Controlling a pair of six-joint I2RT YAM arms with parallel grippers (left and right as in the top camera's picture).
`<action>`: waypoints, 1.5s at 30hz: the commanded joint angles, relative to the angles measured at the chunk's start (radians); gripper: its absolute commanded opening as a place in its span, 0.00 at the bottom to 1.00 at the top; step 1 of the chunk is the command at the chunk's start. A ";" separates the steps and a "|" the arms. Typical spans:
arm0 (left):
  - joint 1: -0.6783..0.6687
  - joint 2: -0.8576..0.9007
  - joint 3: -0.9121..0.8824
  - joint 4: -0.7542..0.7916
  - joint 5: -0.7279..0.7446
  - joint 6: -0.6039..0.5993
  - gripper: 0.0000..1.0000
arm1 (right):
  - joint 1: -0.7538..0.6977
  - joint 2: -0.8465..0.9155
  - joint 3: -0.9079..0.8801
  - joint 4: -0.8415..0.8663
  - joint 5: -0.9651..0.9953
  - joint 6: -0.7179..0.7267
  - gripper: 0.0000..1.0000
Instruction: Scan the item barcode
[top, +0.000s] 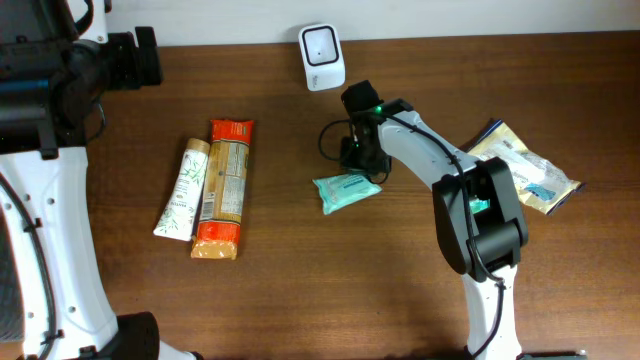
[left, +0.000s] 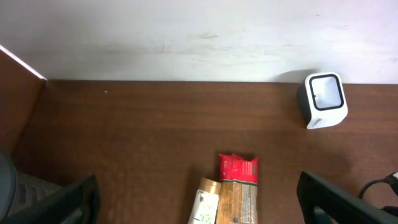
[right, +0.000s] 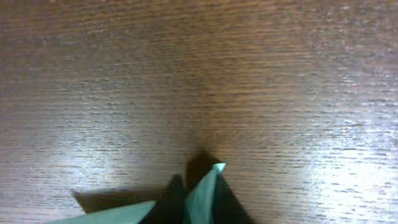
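Mint-green soft plastic packet (right: 202, 190) fills the bottom of the right wrist view, one corner pinched between the dark fingers of the right gripper (top: 363, 170). The packet rests near the middle of the brown wooden table (top: 300, 290). Holding it by the edge probably leaves its printed faces bare for the white box-shaped scanner (top: 322, 55), which stands at the rear edge just beyond. The left gripper (left: 198, 180) hangs spread wide near the left rear corner, seemingly parked clear.
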 joint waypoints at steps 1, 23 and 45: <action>0.001 -0.008 0.010 -0.001 -0.003 0.012 0.99 | 0.002 0.040 0.006 -0.028 0.038 0.010 0.04; 0.001 -0.008 0.010 -0.001 -0.003 0.012 0.99 | 0.212 0.034 0.008 -0.197 1.522 0.024 0.04; 0.001 -0.008 0.010 -0.001 -0.003 0.012 0.99 | 0.291 0.130 0.006 -0.153 1.395 -0.078 0.04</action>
